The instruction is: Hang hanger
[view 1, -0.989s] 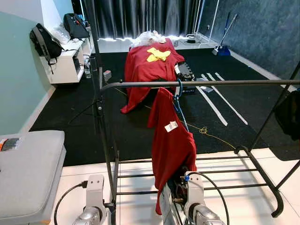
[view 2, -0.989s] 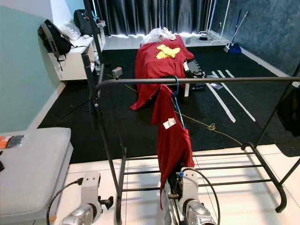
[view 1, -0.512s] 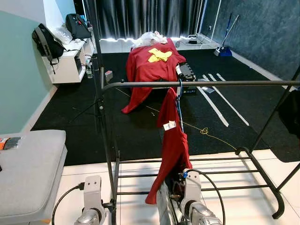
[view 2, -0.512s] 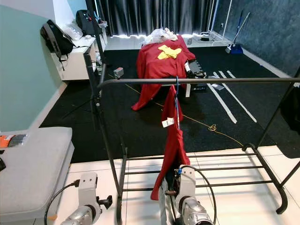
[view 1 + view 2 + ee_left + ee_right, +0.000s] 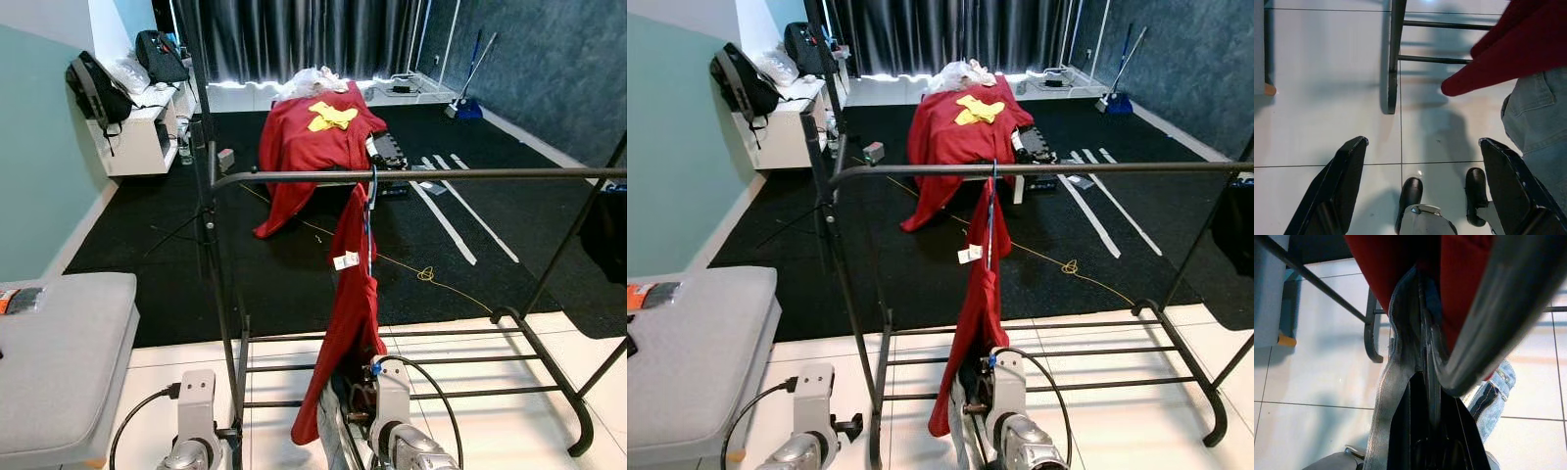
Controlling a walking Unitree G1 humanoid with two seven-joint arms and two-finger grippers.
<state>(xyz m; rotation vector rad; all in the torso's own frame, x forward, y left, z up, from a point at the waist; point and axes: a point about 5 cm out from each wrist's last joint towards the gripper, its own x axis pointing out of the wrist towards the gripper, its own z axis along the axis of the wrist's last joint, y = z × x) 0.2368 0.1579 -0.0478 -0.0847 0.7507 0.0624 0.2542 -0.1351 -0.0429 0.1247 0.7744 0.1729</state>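
One blue hanger [image 5: 370,201] on rail [image 5: 421,175], red garment [image 5: 348,304] draped

You have a clothes rack [image 5: 411,175] of dark metal tube with a dull satin sheen. From it hangs a soft matt red cloth garment [image 5: 355,294] on a blue hanger [image 5: 370,201], with a white paper tag [image 5: 345,260]. Under you, the floor tiles [image 5: 1327,98] are glossy white and mirror the rack; beyond them lies rough matt black carpet [image 5: 294,274]. The right gripper [image 5: 1425,396] has smooth black jaws pressed together on a dark grey hanger carrying pale grey denim [image 5: 1396,377]; the left gripper [image 5: 1422,161] has the same smooth black finish. Your arm housings [image 5: 196,397] look like brushed silver metal.
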